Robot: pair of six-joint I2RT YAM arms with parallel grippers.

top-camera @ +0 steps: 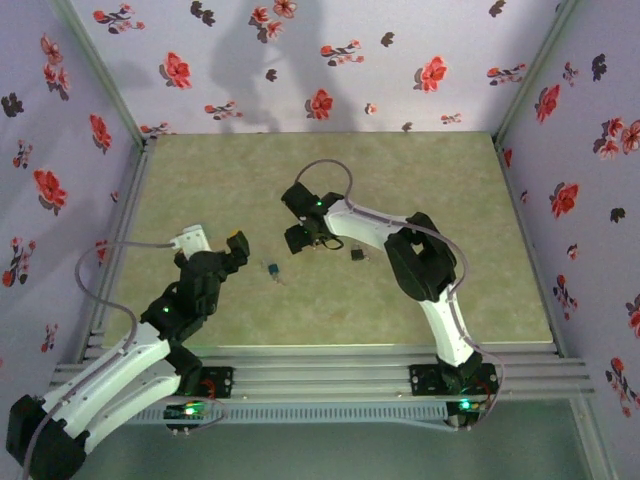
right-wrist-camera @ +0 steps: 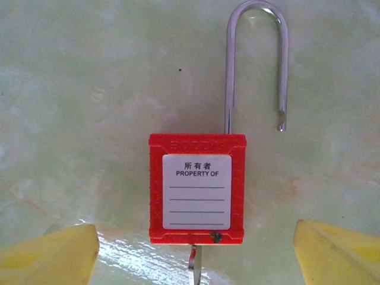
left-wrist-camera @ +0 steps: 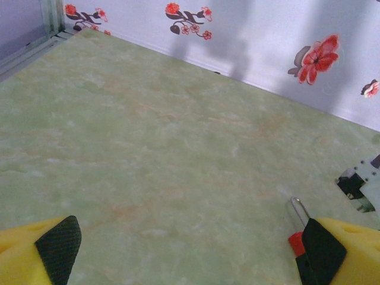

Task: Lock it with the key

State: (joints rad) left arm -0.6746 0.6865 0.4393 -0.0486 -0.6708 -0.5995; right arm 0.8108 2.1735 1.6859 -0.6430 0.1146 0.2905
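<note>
The left tool [top-camera: 238, 245] hangs over the left half of the desk [top-camera: 450, 200], about halfway between the near and the far edge. Its yellow fingers [left-wrist-camera: 56, 243] stand wide apart, with only bare desk surface between them. A little to the right, nearer the near edge, a small padlock with a blue body [top-camera: 272, 268] lies flat on the desk, apart from both tools.

Next comes the right tool [top-camera: 298, 238], near the middle of the desk. It is also wide and holds nothing. In the right wrist view a red padlock [right-wrist-camera: 196, 189] lies flat between its two fingers, with a clear gap on each side. The padlock has a white label on its face, and its metal shackle [right-wrist-camera: 255, 59] is open, with one end free above the body.

A small black padlock [top-camera: 356, 255] lies on the desk just to the right of the right tool, close to the middle of the desk, and neither tool touches it.
</note>
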